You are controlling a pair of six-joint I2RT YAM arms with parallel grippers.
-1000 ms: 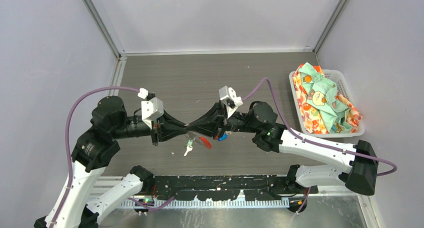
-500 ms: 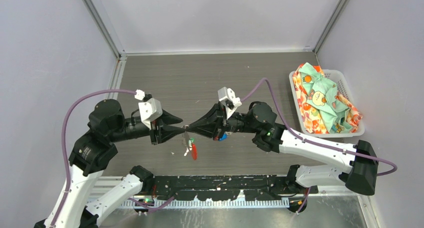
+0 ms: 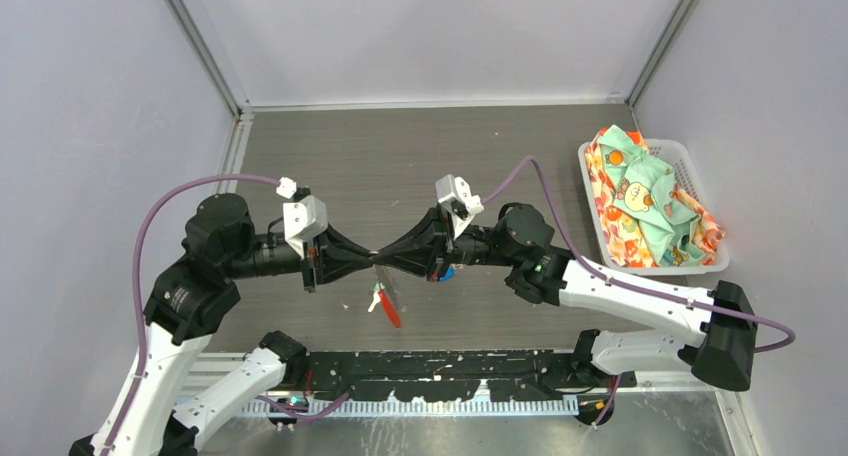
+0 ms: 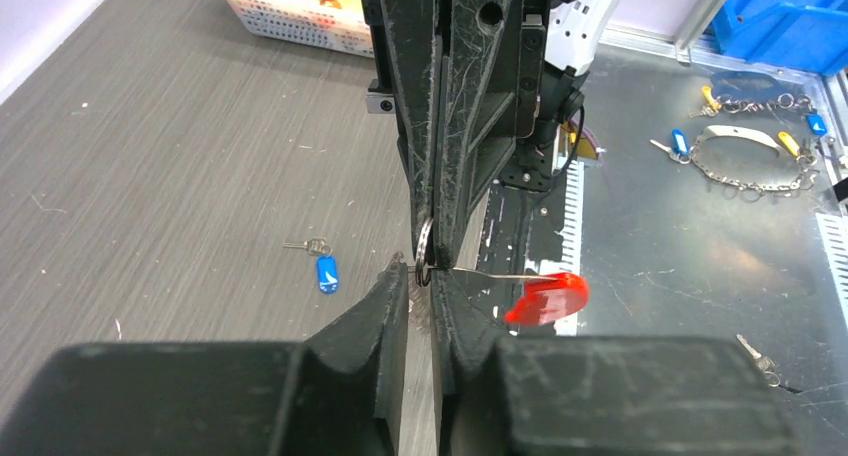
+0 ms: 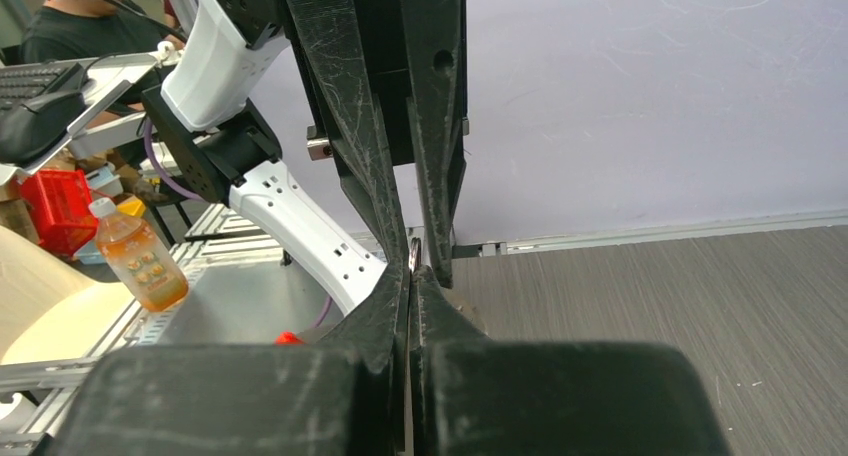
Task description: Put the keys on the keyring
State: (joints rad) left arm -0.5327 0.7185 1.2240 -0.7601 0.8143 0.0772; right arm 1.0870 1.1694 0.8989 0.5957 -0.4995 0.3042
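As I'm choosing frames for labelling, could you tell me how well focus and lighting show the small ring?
Left wrist: near jaws blurred, but the small silver metal ring and red plastic tag are crisp. Right wrist: near jaws soft, ring an edge-on sliver against the pale wall. Top external: evenly lit, sharp, yet the ring is a speck.
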